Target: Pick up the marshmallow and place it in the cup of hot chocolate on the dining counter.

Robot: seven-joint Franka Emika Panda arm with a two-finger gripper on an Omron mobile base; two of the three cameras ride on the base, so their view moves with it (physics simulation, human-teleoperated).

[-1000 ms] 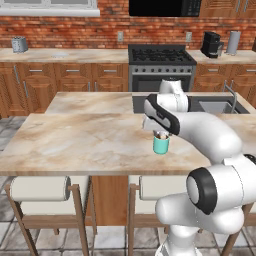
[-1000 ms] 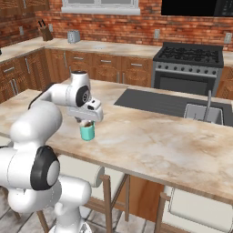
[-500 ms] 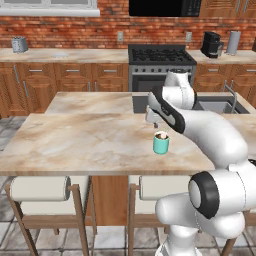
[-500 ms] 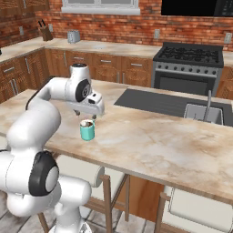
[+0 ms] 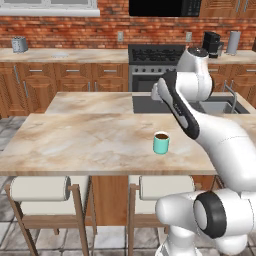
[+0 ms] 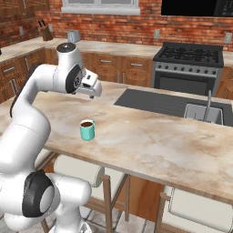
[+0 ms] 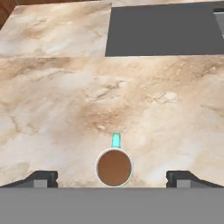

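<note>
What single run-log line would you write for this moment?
gripper: open, raised above cup | small teal cup of hot chocolate: upright on long beige marbled dining counter | marshmallow: none visible

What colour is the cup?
Teal, with dark brown liquid inside; the cup shows largest in the hand view.

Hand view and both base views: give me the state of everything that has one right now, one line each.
cup of hot chocolate: upright on the dining counter, dark brown liquid up near the rim, nothing white visible on the surface.
gripper: open, fingertips spread wide, nothing between them, raised above the cup.
stools: tucked under the counter edge, unoccupied.
stove: no pots on the burners.
</note>
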